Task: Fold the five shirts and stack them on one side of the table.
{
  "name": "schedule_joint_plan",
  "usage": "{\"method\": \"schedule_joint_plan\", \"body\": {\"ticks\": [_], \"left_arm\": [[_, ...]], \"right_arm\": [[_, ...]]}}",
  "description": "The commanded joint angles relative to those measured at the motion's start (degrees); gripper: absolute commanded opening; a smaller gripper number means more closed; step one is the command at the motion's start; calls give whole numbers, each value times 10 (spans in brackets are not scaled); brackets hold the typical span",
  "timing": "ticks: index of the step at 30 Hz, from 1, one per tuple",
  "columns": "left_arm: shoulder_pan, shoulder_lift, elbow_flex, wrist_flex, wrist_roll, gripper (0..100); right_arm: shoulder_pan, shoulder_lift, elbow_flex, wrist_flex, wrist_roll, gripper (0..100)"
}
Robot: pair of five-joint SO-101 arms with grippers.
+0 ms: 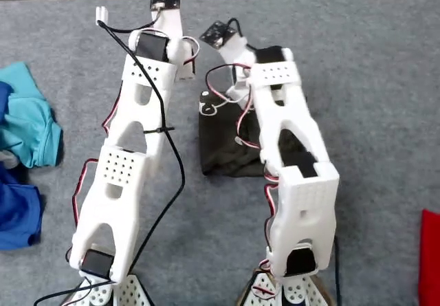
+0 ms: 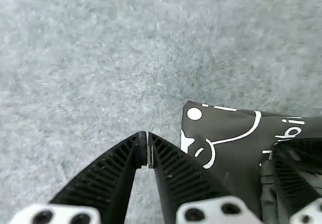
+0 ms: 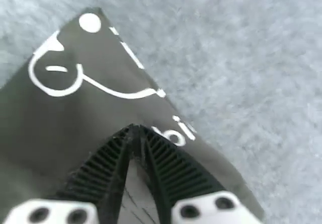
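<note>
1 blk shirt [image 3: 65,116] under R gripper [image 3: 136,132], beside L gripper [image 2: 147,144].

Lit brightly and evenly, probably from overhead, with only soft, faint shadows across the grey desk [image 1: 371,58].

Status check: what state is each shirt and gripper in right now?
black shirt: folded, flat mid-table.
teal shirt: crumpled, unfolded.
blue shirt: crumpled, unfolded.
red shirt: cut off by the edge, cannot tell.
left gripper: shut, empty, beside black shirt.
right gripper: shut, tips over black shirt.
</note>
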Motion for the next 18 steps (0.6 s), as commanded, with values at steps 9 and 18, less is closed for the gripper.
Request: {"method": "schedule_joint_plan", "body": {"ticks": [9, 18], "left_arm": [[-18, -8, -2, 10, 1, 27], [-14, -7, -1, 10, 0, 28]], "right_arm": [[7, 45, -32, 40, -3, 6], [23, 45, -98, 156, -2, 6]]}}
